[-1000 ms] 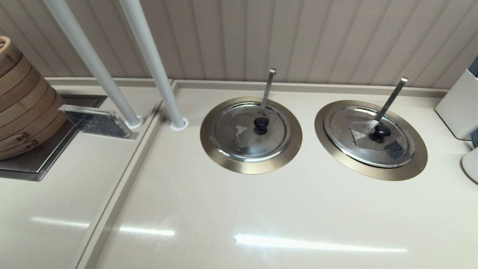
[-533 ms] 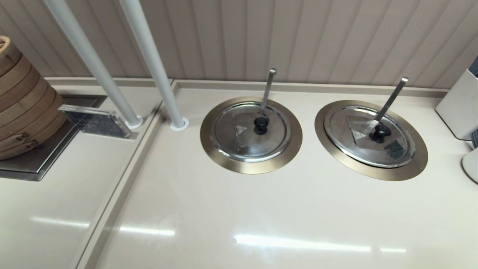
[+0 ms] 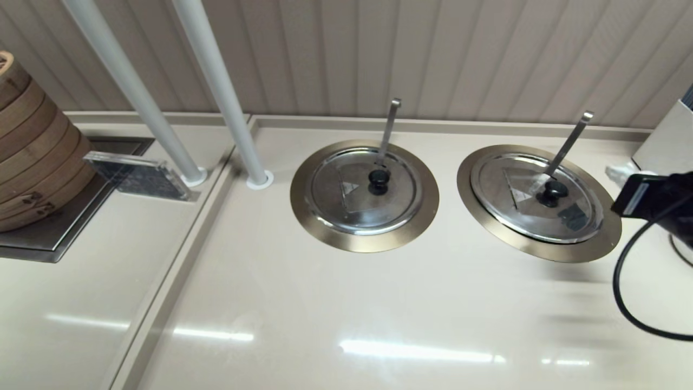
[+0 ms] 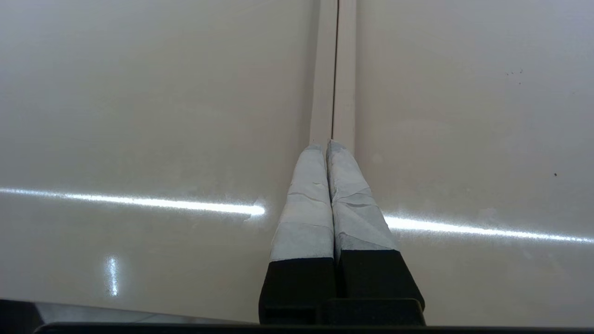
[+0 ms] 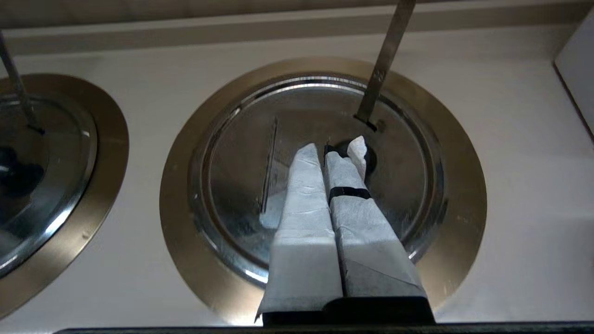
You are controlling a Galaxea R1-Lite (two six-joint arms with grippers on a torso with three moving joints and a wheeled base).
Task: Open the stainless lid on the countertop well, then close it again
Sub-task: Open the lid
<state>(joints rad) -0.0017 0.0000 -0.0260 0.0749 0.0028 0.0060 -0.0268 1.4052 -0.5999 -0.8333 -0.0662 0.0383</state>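
Observation:
The stainless lid [image 3: 520,187] with its dark rim patch [image 3: 574,216] lies flat and closed in the right countertop well, ringed by the bronze-gold collar [image 3: 487,219]. Its black knob [image 3: 551,193] stands at the centre, and a ladle handle [image 3: 568,143] sticks up through the lid's notch. My right gripper [image 3: 617,173] hovers at the lid's right rim. In the right wrist view the right gripper [image 5: 322,152] is shut and empty, above the lid [image 5: 241,185], half covering the knob [image 5: 372,162]. My left gripper [image 4: 327,144] is shut over a bare countertop seam.
A like lid [image 3: 352,203] without a patch covers the left well, with its own ladle handle [image 3: 389,130]. Two white poles [image 3: 216,92] rise at the back left. Bamboo steamers [image 3: 32,151] and a clear sign holder [image 3: 138,174] stand far left. A white container [image 3: 668,146] is behind the right arm.
My right arm has come into the head view from the right edge and now reaches the patched lid's right side. Both lids have stayed put.

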